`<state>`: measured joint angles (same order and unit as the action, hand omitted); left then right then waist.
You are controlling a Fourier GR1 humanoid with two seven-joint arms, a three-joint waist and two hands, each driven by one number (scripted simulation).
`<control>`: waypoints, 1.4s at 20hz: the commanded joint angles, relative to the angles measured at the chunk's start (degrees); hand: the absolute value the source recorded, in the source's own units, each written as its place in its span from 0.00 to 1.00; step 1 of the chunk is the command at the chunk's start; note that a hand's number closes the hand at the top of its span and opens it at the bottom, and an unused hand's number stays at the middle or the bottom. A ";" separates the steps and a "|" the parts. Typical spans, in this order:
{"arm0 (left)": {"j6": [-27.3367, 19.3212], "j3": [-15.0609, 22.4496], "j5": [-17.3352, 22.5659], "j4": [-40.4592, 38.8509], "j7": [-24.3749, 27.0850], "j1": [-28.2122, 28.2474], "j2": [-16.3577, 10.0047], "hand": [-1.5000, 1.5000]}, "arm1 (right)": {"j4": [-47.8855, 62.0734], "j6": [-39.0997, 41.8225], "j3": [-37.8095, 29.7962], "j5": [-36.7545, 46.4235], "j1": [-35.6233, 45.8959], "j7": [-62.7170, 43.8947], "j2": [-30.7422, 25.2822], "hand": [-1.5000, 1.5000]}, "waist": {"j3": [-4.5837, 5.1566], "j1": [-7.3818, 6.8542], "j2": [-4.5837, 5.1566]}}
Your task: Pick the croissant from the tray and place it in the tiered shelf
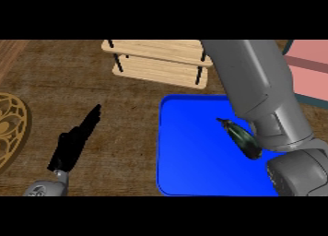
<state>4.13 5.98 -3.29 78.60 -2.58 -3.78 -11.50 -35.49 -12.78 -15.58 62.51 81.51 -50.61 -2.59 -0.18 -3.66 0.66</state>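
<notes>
The blue tray (194,156) lies on the counter at lower centre-right. No croissant shows anywhere in the view. A dark green elongated thing (238,137) rests on the tray's right part, close beside my right forearm (262,92). That forearm rises across the tray to the view's top edge, beside the right end of the shelf, and its hand is out of sight. The wooden tiered shelf (160,62) stands behind the tray with black posts. My left hand (73,145) is left of the tray, open, with straight fingers pointing up and right.
A round wooden openwork plate (3,133) lies at the left edge. A pink block with a teal edge (315,69) sits at the top right. Brown wooden counter (92,92) stretches between the plate, shelf and tray.
</notes>
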 commanded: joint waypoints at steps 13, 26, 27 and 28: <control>-0.05 -0.01 -0.78 -0.40 1.18 1.06 0.10 0.50 | 0.70 -36.10 -13.25 -22.88 -2.49 25.07 2.57 0.00 | 0.20 -0.58 0.64; -0.76 -3.64 1.05 0.15 0.07 5.39 -0.80 0.50 | -14.39 -42.23 -11.66 -11.08 -15.10 11.66 0.63 0.00 | 0.22 7.07 -2.28; -1.82 -4.77 1.11 -0.28 1.08 6.47 -0.88 0.50 | -17.31 -40.02 -11.23 -12.06 -18.53 12.65 1.29 0.00 | 0.20 7.92 -2.61; -1.57 -4.04 0.85 -0.28 0.54 7.13 -0.59 0.50 | -21.25 -36.93 -10.65 -11.99 -17.01 10.93 -0.35 0.00 | 0.21 8.10 -2.74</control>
<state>2.92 2.46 -2.46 79.47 -2.03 1.13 -12.12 -48.13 -54.04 -27.65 49.46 68.62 -35.86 -2.25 -0.12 2.62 -1.44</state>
